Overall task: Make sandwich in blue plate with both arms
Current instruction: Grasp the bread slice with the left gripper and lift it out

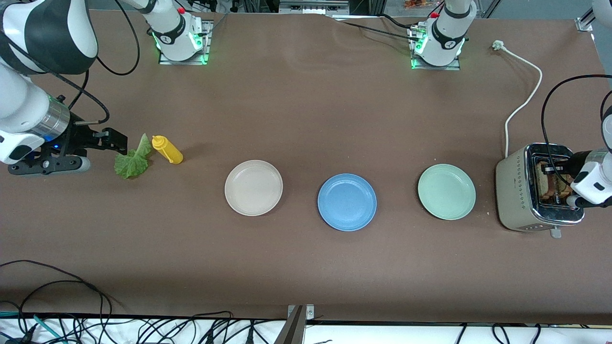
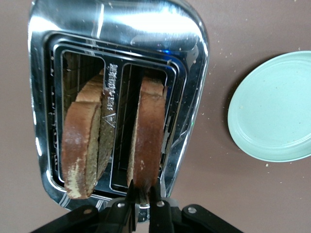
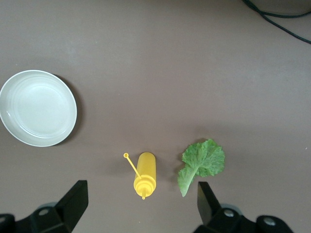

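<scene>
Three plates sit in a row on the brown table: a cream plate [image 1: 253, 188] toward the right arm's end, the blue plate [image 1: 347, 202] in the middle and a green plate [image 1: 446, 191] toward the left arm's end. The blue plate holds nothing.

At the left arm's end stands a toaster [image 1: 533, 191] with bread in both slots. The left gripper [image 2: 141, 196] is down at the toaster's top, its fingers [image 2: 130, 206] clamped on the upper edge of one brown slice [image 2: 147, 133]. That slice stands upright in its slot. The other slot holds two more slices [image 2: 85, 141] leaning together. A white power cord [image 1: 523, 95] runs from the toaster toward the arm bases.

At the right arm's end, a green lettuce leaf [image 1: 132, 160] lies flat on the table, with a yellow squeeze bottle [image 1: 167, 149] on its side just beside it, between the leaf and the cream plate. The right gripper [image 3: 141, 204] hangs over the table by the bottle and leaf, its fingers [image 3: 75, 199] spread wide and holding nothing.
</scene>
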Robot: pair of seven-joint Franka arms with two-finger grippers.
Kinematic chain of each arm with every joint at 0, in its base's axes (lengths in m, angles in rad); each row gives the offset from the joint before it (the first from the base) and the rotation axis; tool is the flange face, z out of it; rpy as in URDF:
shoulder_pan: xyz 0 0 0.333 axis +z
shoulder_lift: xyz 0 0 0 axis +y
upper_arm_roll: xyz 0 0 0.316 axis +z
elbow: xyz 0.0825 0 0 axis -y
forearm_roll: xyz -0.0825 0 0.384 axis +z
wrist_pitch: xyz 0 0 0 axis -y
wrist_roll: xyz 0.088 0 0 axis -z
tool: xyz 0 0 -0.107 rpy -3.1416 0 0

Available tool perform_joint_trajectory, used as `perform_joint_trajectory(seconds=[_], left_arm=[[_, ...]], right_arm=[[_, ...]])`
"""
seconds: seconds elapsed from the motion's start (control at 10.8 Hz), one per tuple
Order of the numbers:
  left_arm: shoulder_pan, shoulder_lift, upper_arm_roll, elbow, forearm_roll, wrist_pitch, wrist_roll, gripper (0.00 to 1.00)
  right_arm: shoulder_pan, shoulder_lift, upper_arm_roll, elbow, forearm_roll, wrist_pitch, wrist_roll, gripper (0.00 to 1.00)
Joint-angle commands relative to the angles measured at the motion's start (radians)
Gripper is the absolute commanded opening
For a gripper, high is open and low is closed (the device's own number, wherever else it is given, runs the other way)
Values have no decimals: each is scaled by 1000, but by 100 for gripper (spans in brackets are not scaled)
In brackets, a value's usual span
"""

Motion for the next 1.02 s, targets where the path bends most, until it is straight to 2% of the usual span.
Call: perform_joint_trajectory(seconds=[0.0,0.19,0.56,0.93], left_arm=[[6,-5,-7,42,16,-16,41,0],[6,-45,-9,50,16,-57,41,0],[6,-122,-16,134,3,-215,41,0],[-11,-216,-39,139,0,-266,41,0]], right_arm=[[2,-8,2,-1,14,-6,10,100],[2,-8,2,-1,14,-6,10,100],[2,-9,2,0,16,-9,10,100],[4,-11,2,0,16,-10,10,100]])
